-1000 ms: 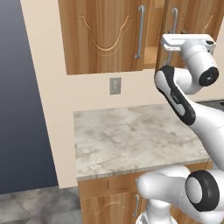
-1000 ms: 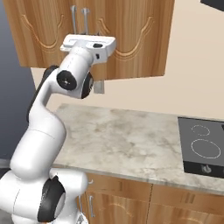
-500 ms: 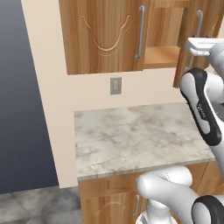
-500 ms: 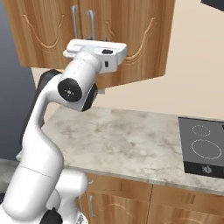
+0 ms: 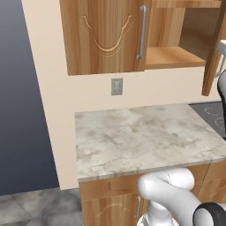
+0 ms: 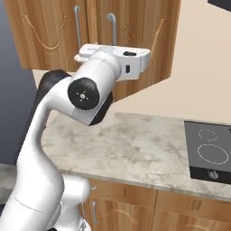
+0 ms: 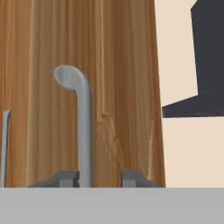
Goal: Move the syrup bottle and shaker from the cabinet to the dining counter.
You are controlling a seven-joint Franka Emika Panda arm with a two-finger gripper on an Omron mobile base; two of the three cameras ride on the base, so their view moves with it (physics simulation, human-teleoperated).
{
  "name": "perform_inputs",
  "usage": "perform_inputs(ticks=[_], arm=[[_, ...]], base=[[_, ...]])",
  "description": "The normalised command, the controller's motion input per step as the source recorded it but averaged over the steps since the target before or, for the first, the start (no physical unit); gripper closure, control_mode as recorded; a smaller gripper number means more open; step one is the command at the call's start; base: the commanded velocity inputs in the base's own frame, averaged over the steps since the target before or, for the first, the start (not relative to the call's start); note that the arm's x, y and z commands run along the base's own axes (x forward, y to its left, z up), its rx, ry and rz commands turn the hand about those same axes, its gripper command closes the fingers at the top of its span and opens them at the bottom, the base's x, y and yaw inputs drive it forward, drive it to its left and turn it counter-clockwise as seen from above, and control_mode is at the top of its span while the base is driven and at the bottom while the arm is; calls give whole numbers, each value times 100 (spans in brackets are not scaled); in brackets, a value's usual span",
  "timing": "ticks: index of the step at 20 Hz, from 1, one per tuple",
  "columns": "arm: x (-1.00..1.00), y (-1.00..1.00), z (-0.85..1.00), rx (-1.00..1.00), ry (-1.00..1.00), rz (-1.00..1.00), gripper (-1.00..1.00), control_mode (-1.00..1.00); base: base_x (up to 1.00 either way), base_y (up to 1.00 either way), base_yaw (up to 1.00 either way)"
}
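Note:
The cabinet (image 5: 106, 39) hangs on the wall above the worktop. Its left door is closed. Its right door (image 6: 149, 45) stands swung out, and the part of the wood shelf (image 5: 174, 57) that shows inside is bare. The syrup bottle, the shaker and the dining counter are out of view. In the hand view my gripper (image 7: 99, 178) faces the open door's face, its tips on either side of the silver bar handle (image 7: 84, 131). The bar rests against the left fingertip (image 7: 65, 178), with a gap to the right one. The jaws are open, narrowly.
A marble worktop (image 5: 145, 137) runs below the cabinet, over low wooden cabinets (image 6: 135, 207). A black cooktop (image 6: 210, 153) lies at its right end, with a dark hood (image 7: 210, 57) above. An outlet (image 5: 117, 86) sits on the wall. A dark panel (image 5: 26, 110) stands at the left.
The right cabinet door has swung from slightly open to wide open, baring the shelf. My arm has moved right with it, toward the left base view's right edge.

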Motion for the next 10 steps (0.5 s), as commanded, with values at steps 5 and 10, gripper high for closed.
perform_inputs(ticks=[5,10], arm=[[-98,41,-6,0,-3,-1,-100,-100],[-97,88,-13,-5,-4,-1,-100,-100]], base=[[0,0,0],[0,0,0]])
